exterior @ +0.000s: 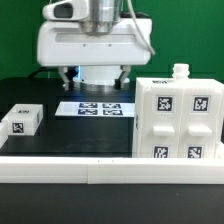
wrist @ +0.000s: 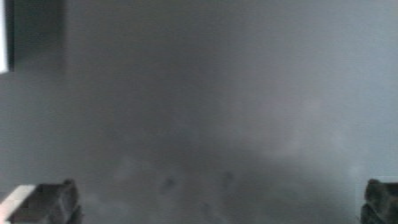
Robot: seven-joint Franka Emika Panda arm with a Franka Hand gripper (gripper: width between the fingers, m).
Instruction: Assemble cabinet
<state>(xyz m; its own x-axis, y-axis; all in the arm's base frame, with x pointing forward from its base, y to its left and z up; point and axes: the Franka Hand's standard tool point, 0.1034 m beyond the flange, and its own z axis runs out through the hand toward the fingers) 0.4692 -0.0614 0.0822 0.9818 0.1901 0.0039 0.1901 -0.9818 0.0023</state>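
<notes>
The cabinet [exterior: 178, 120] is a large white boxy body with square tags on its recessed front panels. It stands upright at the exterior view's right front, with a small knob on top. My gripper [exterior: 96, 78] hangs above bare table in front of the marker board [exterior: 97, 108], well apart from the cabinet. In the wrist view my gripper [wrist: 217, 205] is open and empty. Its dark fingertips [wrist: 50, 203] stand far apart over bare, blurred grey table. The cabinet's edge shows at the wrist view's upper left.
A small white tagged block [exterior: 22, 120] lies at the exterior view's left. A low white rail [exterior: 90, 170] runs along the table's front edge. The robot's white base [exterior: 90, 45] stands behind the marker board.
</notes>
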